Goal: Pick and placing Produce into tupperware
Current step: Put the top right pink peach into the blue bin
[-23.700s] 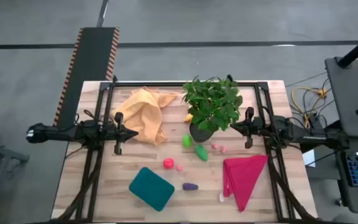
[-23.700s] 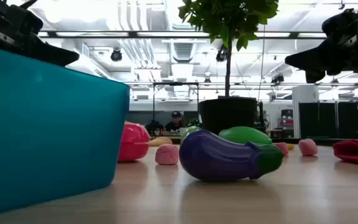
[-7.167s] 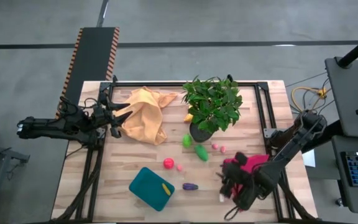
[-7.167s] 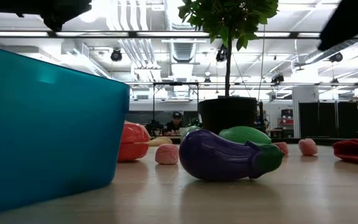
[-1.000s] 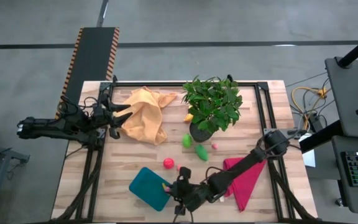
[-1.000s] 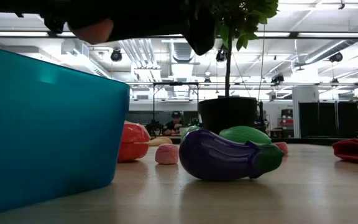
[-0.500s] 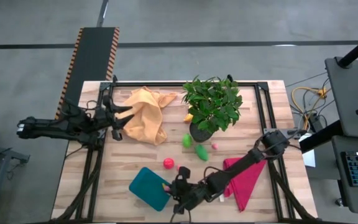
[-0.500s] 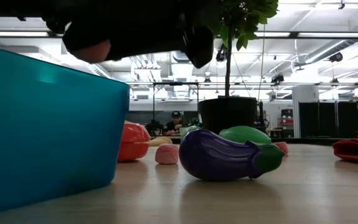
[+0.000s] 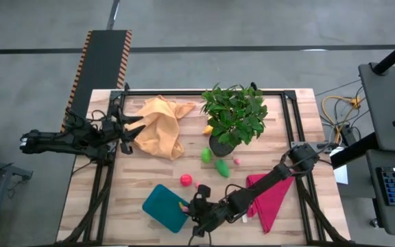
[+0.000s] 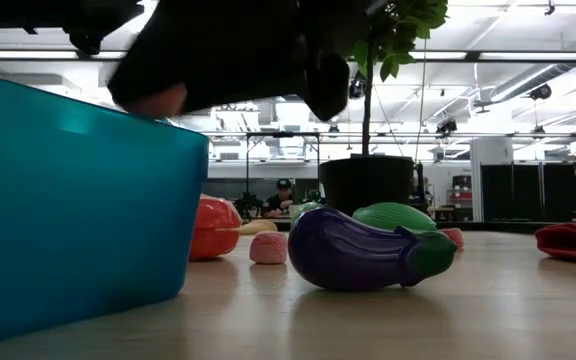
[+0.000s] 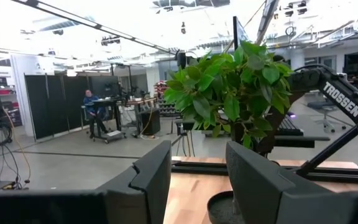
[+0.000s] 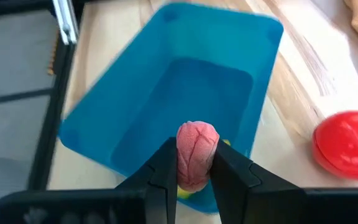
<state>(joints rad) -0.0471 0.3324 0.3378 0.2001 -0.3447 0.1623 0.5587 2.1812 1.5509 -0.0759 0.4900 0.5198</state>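
Note:
The teal tub (image 9: 162, 206) stands near the table's near edge, with a yellow banana (image 9: 182, 204) inside it. My right gripper (image 12: 196, 173) hovers over the tub's right end (image 12: 166, 93), shut on a small pink toy piece (image 12: 196, 146). In the low view the piece (image 10: 158, 100) sits just above the tub's rim (image 10: 88, 120). A purple eggplant (image 10: 368, 250), a red fruit (image 9: 186, 180), a pink piece (image 9: 198, 184) and two green pieces (image 9: 221, 167) rest on the table. My left gripper (image 9: 132, 134) waits open at the left, beside the orange cloth (image 9: 158, 127). My right gripper pinches the pink piece by its lower half (image 12: 194, 174) between its two fingers (image 12: 165, 177). The piece's rounded end stands out beyond the fingertips. It is lifted clear, over the inside of the tub.
A potted plant (image 9: 233, 116) stands at the table's far middle, with a yellow piece (image 9: 208, 129) at its pot. A magenta cloth (image 9: 269, 195) lies under my right arm. Black frame rails (image 9: 290, 123) run along the table's sides. People show in the room beyond.
My right gripper has come down toward the tub, now shut on the pink piece. In the low view the piece has risen from the table to just above the tub's rim. The other things have stayed where they were.

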